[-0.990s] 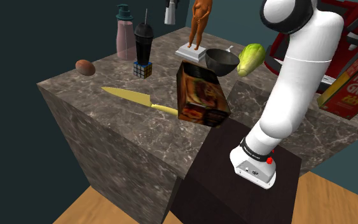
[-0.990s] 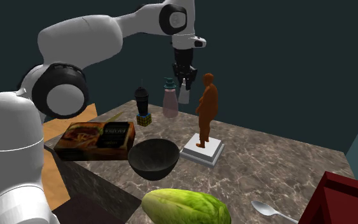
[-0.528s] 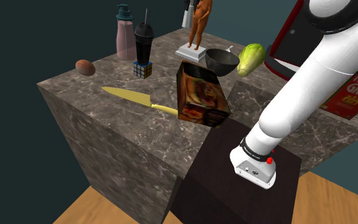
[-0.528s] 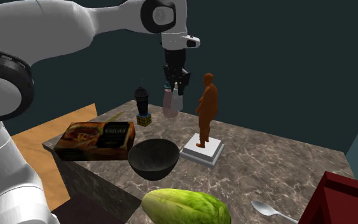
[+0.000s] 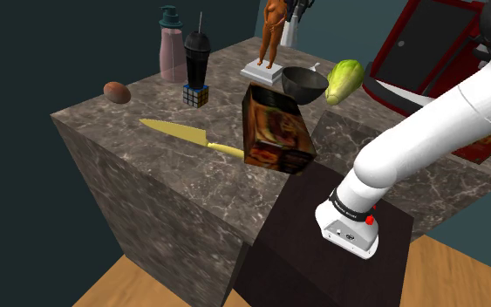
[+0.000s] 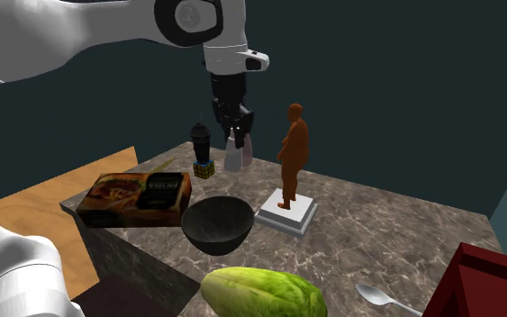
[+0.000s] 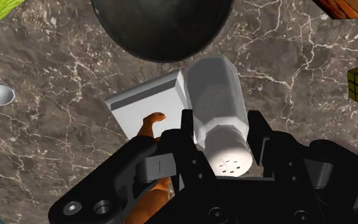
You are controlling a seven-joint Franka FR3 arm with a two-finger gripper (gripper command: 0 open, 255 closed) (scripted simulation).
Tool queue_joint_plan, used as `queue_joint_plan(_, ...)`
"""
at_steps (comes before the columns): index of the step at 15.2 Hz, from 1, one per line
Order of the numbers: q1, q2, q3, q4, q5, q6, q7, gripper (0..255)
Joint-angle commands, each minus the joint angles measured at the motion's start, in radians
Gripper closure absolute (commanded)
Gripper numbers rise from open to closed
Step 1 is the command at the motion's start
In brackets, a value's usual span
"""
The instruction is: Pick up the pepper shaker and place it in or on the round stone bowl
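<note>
Jaws clamped on the pepper shaker (image 7: 215,95), cap end between them, body hanging straight down, over the desk (image 7: 285,57) beside the figurine (image 6: 292,153). Dark bowl (image 7: 161,25) sits just beyond its base: I reckon across, then down.

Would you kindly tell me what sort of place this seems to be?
Likely a kitchen, though simulated: a marble counter holds a knife, a bowl and a cabbage.

Above the dark bowl (image 6: 217,225) at the second exterior view's lower centre you have open air; the orange figurine (image 6: 292,158) stands just right.
</note>
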Motion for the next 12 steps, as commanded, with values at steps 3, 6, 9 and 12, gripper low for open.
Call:
queue_joint_plan(3, -0.020, -0.123, -0.031, -0.093, -0.020, -0.032, -0.048, 255)
queue_joint_plan(6, -0.037, -0.210, -0.057, -0.150, -0.039, -0.060, -0.085, 255)
queue_joint_plan(9, -0.042, -0.240, -0.064, -0.199, -0.046, -0.042, -0.094, 255)
queue_joint_plan(12, -0.043, -0.257, -0.064, -0.254, -0.048, -0.004, -0.094, 255)
